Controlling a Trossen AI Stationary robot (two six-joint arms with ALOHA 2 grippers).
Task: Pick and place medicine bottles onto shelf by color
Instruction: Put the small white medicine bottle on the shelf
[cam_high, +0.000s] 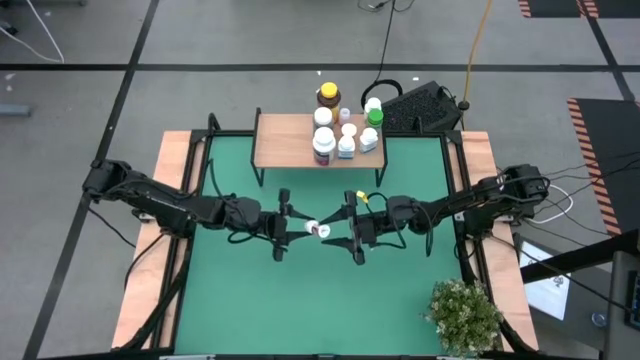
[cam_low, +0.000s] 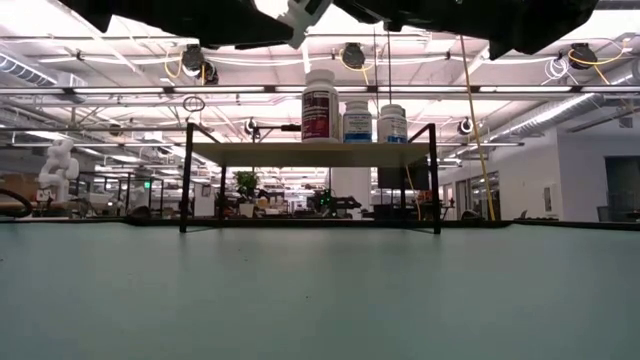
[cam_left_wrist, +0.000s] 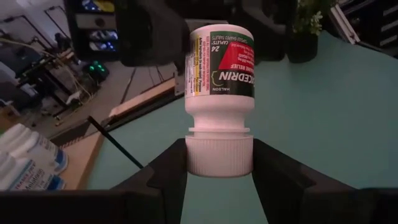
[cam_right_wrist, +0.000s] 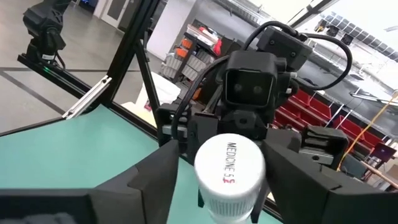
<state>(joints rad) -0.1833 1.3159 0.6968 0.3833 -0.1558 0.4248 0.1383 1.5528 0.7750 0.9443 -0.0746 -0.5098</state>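
A small white medicine bottle (cam_high: 318, 230) is held in the air above the middle of the green tabletop (cam_high: 300, 300), lying on its side between the two arms. In the left wrist view the left claw (cam_left_wrist: 219, 163) is seen pinching the bottle's white ribbed cap (cam_left_wrist: 219, 155), one dark finger (cam_left_wrist: 163, 174) pressed against each side, while the labelled body (green and red print on white) points away toward the other arm. In the right wrist view the right claw (cam_right_wrist: 227, 171) is set around the bottle's far end, its lettering (cam_right_wrist: 230, 163) facing the camera between two dark fingers (cam_right_wrist: 155, 171); whether those fingers are actually pressing the bottle or merely flank it cannot be told. From above, the left claw (cam_high: 288, 226) and the right claw (cam_high: 352, 228) are seen facing each other across the bottle, close together.

The shelf (cam_high: 290, 140) stands at the far edge of the tabletop, and a group of white bottles (cam_high: 340, 138) is gathered on its right part. An amber bottle with a yellow cap (cam_high: 328, 96) and a green-capped bottle (cam_high: 375, 116) stand at the back of that group. In the low view three bottles (cam_low: 355, 118) are seen upright on the shelf board (cam_low: 310, 153). A leafy potted plant (cam_high: 463, 315) sits at the near right corner of the tabletop.
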